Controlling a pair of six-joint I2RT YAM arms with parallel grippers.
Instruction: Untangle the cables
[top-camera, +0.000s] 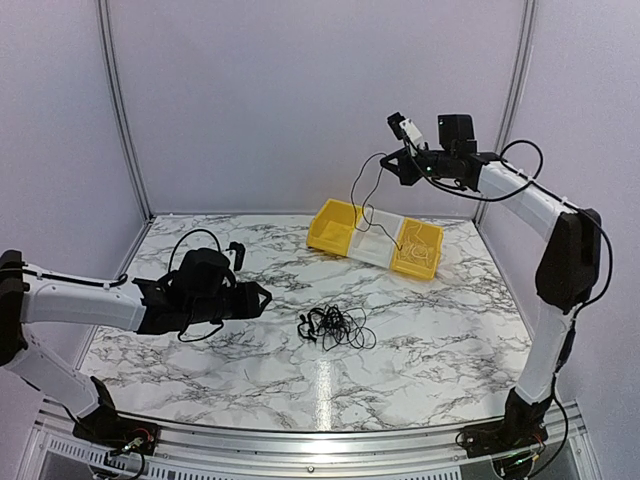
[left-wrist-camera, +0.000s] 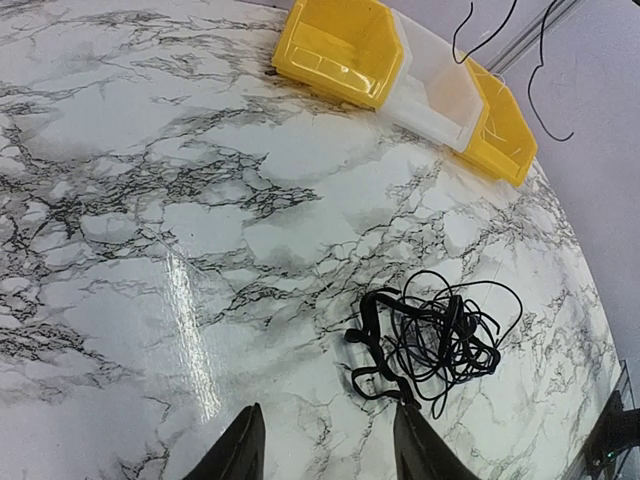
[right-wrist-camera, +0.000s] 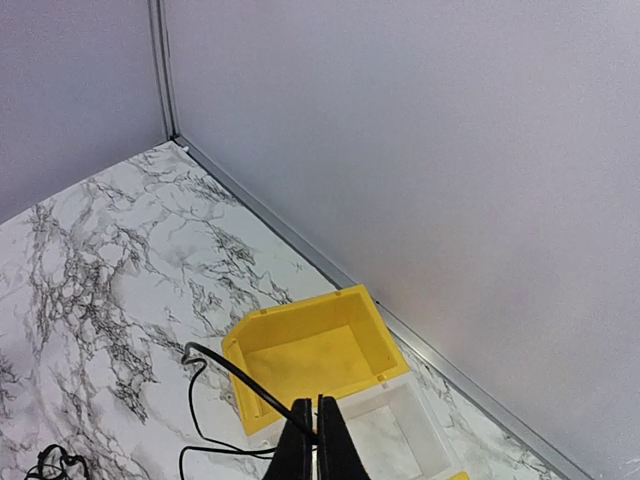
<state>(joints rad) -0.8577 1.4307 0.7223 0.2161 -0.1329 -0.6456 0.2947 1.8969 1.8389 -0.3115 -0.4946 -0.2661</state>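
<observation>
Hanging high at 1 o'clock in the top view, the right gripper (top-camera: 393, 165) pinches a thin black strand (top-camera: 354, 188) that dangles over a row of bins: a yellow bin (top-camera: 333, 228), a white bin (top-camera: 375, 243) and a second yellow bin (top-camera: 420, 250). The tangle (top-camera: 335, 327) of cables lies on the marble table (top-camera: 200, 370) at 7 o'clock from the bins. The left gripper (top-camera: 262, 300) sits low at its 9 o'clock, apart from it.

From the left wrist, the fingers (left-wrist-camera: 240, 450) stand spread at 6 o'clock, and the tangle (left-wrist-camera: 430, 340) lies just beyond them at 1 o'clock.

From the right wrist, the fingers (right-wrist-camera: 300, 445) are pressed together on the strand (right-wrist-camera: 250, 387), which runs off toward 10 o'clock past the yellow bin (right-wrist-camera: 315, 365).
</observation>
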